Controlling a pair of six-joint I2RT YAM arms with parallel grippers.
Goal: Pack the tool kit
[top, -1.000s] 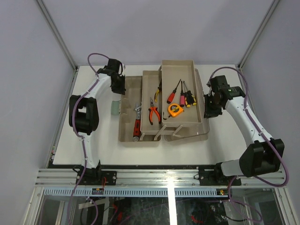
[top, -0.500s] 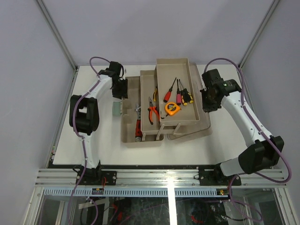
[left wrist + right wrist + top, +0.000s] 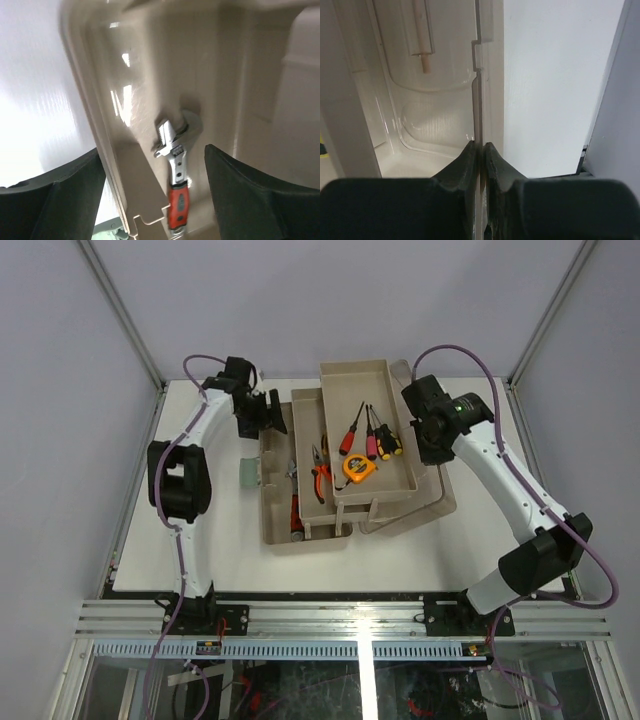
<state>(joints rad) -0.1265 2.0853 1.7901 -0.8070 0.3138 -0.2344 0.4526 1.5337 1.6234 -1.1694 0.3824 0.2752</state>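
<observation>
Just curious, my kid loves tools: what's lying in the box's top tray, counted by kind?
In the top tray:
Screwdrivers: 4
Tape measure: 1
Total: 5

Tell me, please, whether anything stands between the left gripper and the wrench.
Nothing visible does. The open left gripper has a clear line to the wrench, which lies uncovered on the toolbox floor; the box's side wall runs beside it, not over it.
</observation>
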